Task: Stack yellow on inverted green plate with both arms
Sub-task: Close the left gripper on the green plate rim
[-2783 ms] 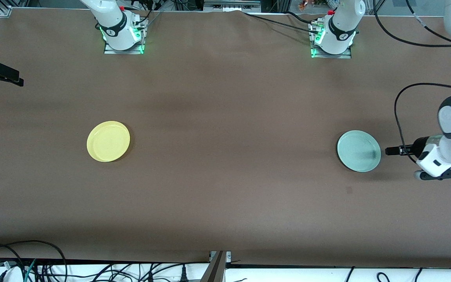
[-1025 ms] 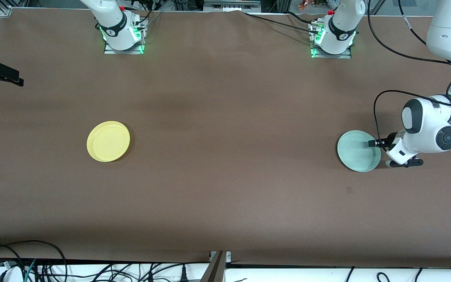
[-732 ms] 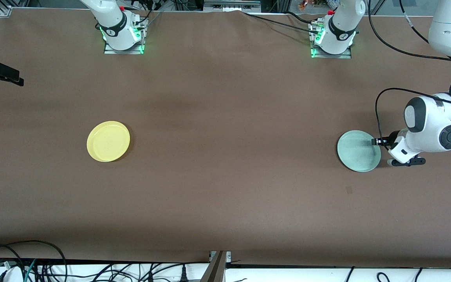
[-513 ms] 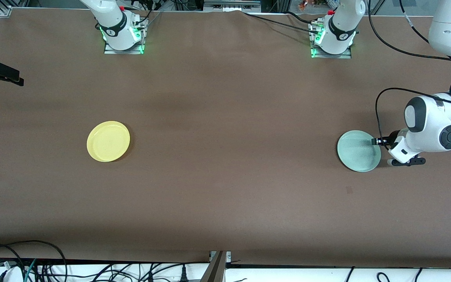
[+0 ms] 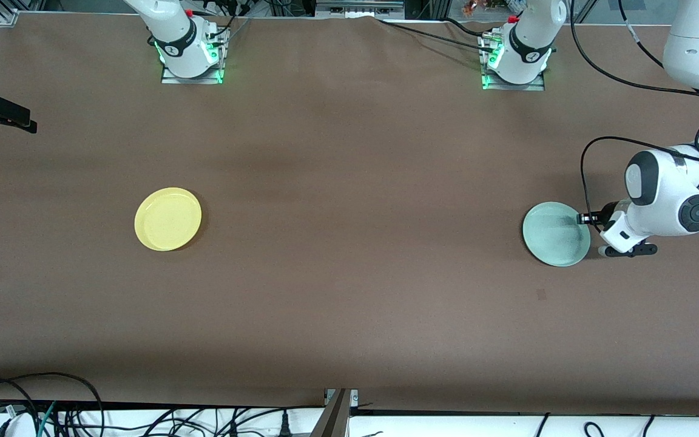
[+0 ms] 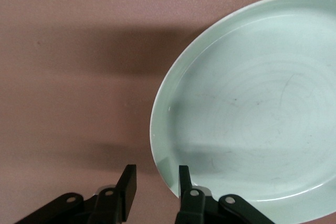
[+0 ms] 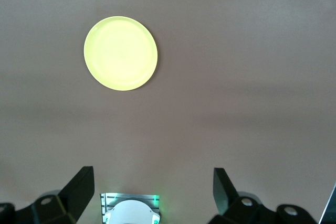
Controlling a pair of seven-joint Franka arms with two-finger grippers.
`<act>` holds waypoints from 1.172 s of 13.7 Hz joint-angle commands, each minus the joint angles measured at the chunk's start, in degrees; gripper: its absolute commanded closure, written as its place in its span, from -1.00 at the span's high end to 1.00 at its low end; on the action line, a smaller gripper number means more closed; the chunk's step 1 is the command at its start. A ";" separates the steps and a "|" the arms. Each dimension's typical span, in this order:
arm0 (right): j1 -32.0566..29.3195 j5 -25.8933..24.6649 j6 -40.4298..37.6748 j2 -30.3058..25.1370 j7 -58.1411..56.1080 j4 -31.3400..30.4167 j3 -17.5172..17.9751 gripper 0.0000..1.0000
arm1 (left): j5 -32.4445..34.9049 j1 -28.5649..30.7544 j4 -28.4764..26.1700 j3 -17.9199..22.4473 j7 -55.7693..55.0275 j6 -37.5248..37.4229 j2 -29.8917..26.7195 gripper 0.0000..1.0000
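The pale green plate (image 5: pixel 556 233) lies right side up on the table near the left arm's end. My left gripper (image 5: pixel 580 219) is low at its rim. In the left wrist view the gripper (image 6: pixel 156 183) is open, one finger over the green plate (image 6: pixel 252 108) and the other outside the rim, with the rim between them. The yellow plate (image 5: pixel 168 218) lies right side up toward the right arm's end. My right gripper (image 7: pixel 152 184) is open and empty, high over the table, with the yellow plate (image 7: pixel 121 53) far below it. It shows at the edge of the front view (image 5: pixel 27 125).
Both arm bases (image 5: pixel 192 57) (image 5: pixel 514 64) stand on the brown table with green lights. A black cable (image 5: pixel 589 164) loops above the left wrist. Cables lie along the table's front edge (image 5: pixel 82 413).
My left gripper has come in from the table's end to the green plate's rim and has barely moved over the last half second. Both plates and the right arm are unmoved.
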 commanded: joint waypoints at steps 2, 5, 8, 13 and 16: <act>-0.38 0.30 -0.98 0.08 -0.30 0.90 0.11 1.00 | 1.49 0.27 -0.27 -0.17 0.89 0.45 0.01 -0.20; -0.38 0.30 -0.98 0.16 -0.30 0.90 0.11 1.00 | 1.49 0.27 -0.27 -0.09 0.98 0.45 0.01 -0.37; -0.38 0.30 -0.98 0.16 -0.30 0.90 0.11 1.00 | 1.49 0.36 -0.27 -0.09 0.98 0.45 0.19 -0.67; -0.38 0.30 -0.98 0.16 -0.30 0.90 0.11 1.00 | 1.58 0.27 0.08 -0.17 1.85 0.45 0.10 -1.00; -0.38 0.30 -0.98 0.16 -0.30 0.90 0.11 1.00 | 1.49 0.01 0.61 -0.43 2.12 0.19 -0.16 -1.00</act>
